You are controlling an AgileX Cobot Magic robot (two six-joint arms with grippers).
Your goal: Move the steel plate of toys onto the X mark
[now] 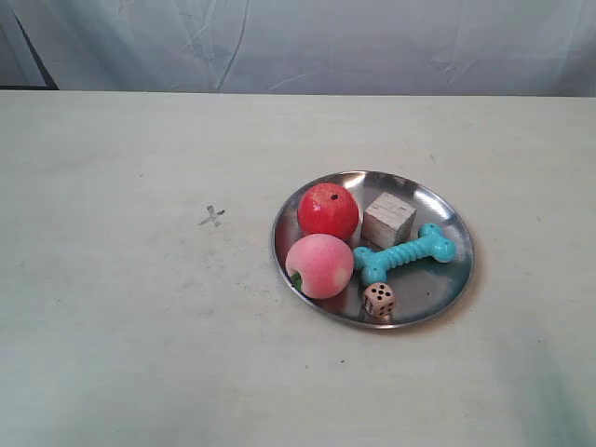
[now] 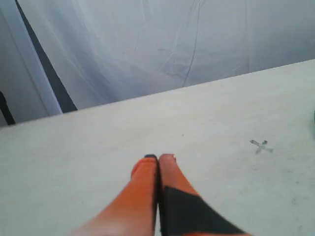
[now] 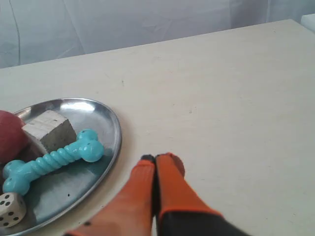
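The left pincer (image 2: 158, 157) has 2 long, tapering orange fingers, 1 dark-capped at the tip, the other with a black patch lower down. The right pincer (image 3: 155, 158) looks alike: 2 orange fingers, black near the base.

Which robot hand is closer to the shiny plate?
The right one. The right gripper sits just beside the steel plate; the left gripper is farther off, beyond the X mark.

1. Plate (image 1: 436, 285): shiny silver.
2. Apple (image 1: 328, 210): red.
3. Peach (image 1: 319, 265): pink, with a green spot.
4. Cube (image 1: 388, 220): pale wood grain.
5. Bone (image 1: 402, 252): turquoise, ridged.
6. Die (image 1: 379, 299): tan, dark dots.
7. X mark (image 1: 212, 217): grey, on off-white table (image 1: 112, 326).
8. Left gripper (image 2: 158, 158), right gripper (image 3: 155, 158): orange with black.
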